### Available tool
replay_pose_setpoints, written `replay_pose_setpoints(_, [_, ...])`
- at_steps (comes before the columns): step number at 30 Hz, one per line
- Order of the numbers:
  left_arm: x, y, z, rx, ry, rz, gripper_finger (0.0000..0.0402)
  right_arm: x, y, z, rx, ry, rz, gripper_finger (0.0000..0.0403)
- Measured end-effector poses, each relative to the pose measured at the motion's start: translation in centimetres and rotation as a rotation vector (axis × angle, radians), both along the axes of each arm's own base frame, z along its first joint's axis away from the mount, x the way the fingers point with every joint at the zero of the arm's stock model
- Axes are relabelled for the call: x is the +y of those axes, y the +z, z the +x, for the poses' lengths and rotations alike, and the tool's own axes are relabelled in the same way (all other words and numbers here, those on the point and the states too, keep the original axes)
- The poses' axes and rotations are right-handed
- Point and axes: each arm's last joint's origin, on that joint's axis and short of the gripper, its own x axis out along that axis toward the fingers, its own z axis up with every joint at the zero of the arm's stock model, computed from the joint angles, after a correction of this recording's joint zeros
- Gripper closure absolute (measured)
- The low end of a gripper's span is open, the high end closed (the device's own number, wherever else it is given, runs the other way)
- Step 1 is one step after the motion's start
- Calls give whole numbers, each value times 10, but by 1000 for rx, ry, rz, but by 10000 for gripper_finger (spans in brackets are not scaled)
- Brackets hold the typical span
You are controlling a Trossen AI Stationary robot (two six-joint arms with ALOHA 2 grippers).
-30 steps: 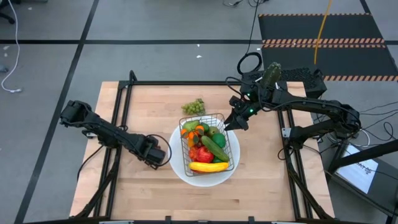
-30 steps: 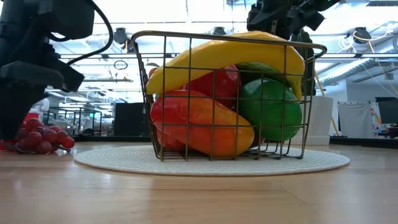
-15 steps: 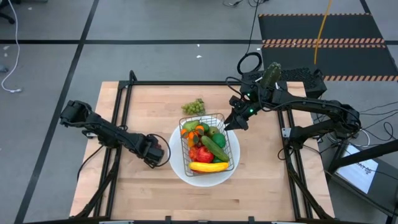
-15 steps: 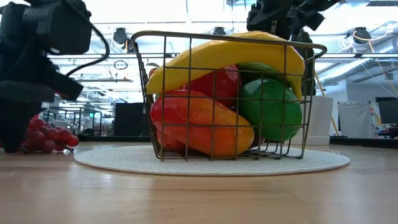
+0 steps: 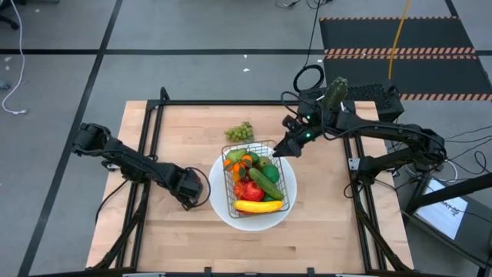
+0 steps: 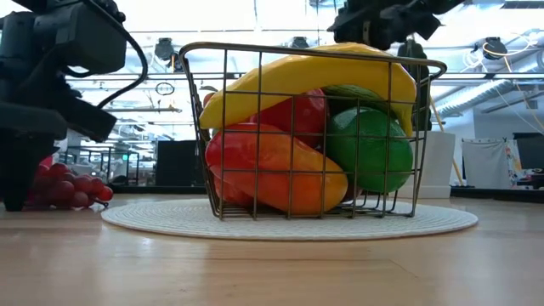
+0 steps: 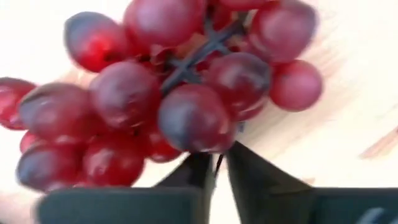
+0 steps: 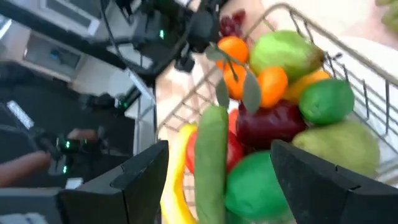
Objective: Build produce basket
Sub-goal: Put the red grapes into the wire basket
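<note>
The dark wire basket point(image 5: 274, 144) stands on the round white plate point(image 5: 223, 206). It holds a banana point(image 5: 257, 206), a cucumber point(image 5: 265, 183), a tomato, pears, limes and tangerines. Green grapes point(image 5: 240, 132) lie on the table just beyond the basket. Purple grapes point(image 6: 72, 185) lie left of the plate, at my left gripper point(image 5: 201, 190), which is shut at them. My right gripper point(image 5: 286, 148) hangs open and empty over the basket's far right corner, above the produce point(image 8: 214, 155). My left gripper has its fingertips point(image 7: 202, 168) closed together right under the purple bunch point(image 7: 193, 118), coming low from the table's left. The grapes hide what the tips pinch. The bunch sits at table level beside the plate.
A potted cactus point(image 5: 334, 91) stands at the table's far right corner, behind my right arm. Bare wood lies in front of the plate point(image 5: 254, 246) and at the far left point(image 5: 184, 123). A black frame borders the table.
My left gripper has edged toward the plate, and the purple grapes have shifted a little that way along the table. My right gripper has moved slightly toward the table's left, over the basket's far corner.
</note>
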Motion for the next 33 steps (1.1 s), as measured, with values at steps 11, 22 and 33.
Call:
replay_pose_setpoints(11, [-13,67,27,-321,-18,-11,398,25,16,18,-110,-140,27,129])
replay_pose_setpoints(22, [-10,183,24,-648,-48,72,400,53,20,26,-154,-239,-64,129])
replay_pose_setpoints(33, [-2,253,10,-710,-176,138,401,71,18,27,-146,-302,-145,129])
